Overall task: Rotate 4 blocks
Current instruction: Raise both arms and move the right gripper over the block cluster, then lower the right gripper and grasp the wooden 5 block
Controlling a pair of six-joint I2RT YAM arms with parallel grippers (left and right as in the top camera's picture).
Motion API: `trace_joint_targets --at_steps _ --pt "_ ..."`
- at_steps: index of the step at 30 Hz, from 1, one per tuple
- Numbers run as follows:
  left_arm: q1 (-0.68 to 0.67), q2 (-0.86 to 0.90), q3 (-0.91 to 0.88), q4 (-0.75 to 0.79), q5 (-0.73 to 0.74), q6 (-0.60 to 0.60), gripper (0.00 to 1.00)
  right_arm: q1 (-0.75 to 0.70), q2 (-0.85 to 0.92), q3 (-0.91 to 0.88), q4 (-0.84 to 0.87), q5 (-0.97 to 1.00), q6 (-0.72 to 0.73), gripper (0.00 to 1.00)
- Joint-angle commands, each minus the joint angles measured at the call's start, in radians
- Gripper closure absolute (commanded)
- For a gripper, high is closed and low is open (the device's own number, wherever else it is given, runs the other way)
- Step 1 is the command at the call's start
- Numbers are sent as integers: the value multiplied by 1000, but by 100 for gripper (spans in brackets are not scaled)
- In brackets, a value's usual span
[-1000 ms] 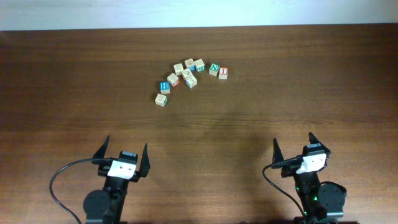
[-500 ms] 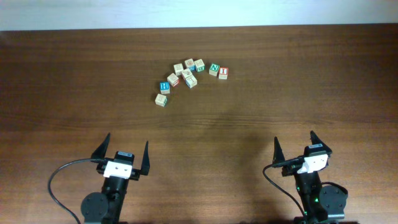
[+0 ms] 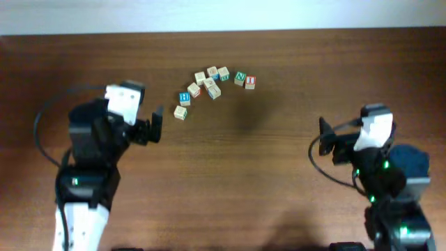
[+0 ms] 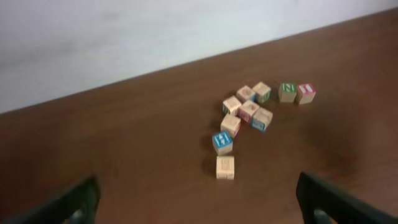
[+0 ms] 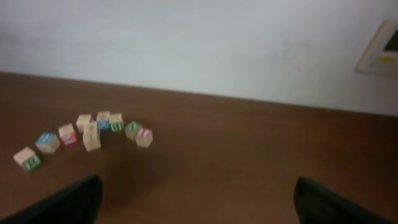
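Table point(image 3: 279, 181): dark wood, carrying a loose curved cluster of small wooden letter blocks point(image 3: 212, 90) toward its far edge, left of centre.
Blue H block point(image 3: 184, 97): at the cluster's left end.
Plain tan block point(image 3: 180, 112): just beside the H on the near side, set off from the others.
Red I block point(image 3: 250, 81): at the right end, touching or nearly touching the green N block point(image 3: 240, 77); the blur leaves this unsettled.
Left pincer point(image 3: 155, 124): jaws wide, holding nothing, high above the table.
Right pincer point(image 3: 323, 138): jaws wide, holding nothing, well apart from the cluster.
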Motion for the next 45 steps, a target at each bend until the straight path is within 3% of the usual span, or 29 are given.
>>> trace_joint_targets --at_steps 1,5,8,11,16,17,19,20,24,30,34,41,45 --pt "2 212 252 -177 27 -5 1 5 212 196 -119 -56 -6 2" --pt "2 500 554 -441 27 -5 1 6 591 443 -210 -336 -6 2" --pt "-5 648 713 -563 124 -5 1 79 781 564 -237 -356 -10 2" --pt "-29 700 731 -561 141 -4 1 210 946 646 -247 -355 -9 2" --pt "-33 706 731 -628 251 -53 1 275 1014 640 -275 -364 26 0" --pt "-33 706 731 -624 239 -61 1 275 1015 650 -259 -305 83 9" --pt "-31 706 749 -636 -117 -391 1 319 1060 813 -401 -104 80 10" --pt "-31 706 761 -641 -168 -426 2 345 1097 889 -455 -38 77 10" --pt "-31 706 823 -694 -328 -503 2 448 1368 1197 -522 57 78 15" --pt "-33 708 823 -699 -326 -502 1 503 1638 1208 -245 56 43 16" --pt "-33 708 823 -699 -326 -502 1 503 1721 1207 -140 53 44 31" --pt "-33 708 823 -699 -326 -502 1 505 1748 1205 -135 64 108 65" --pt "-33 708 823 -699 -326 -502 1 502 1687 1211 -315 64 261 68"
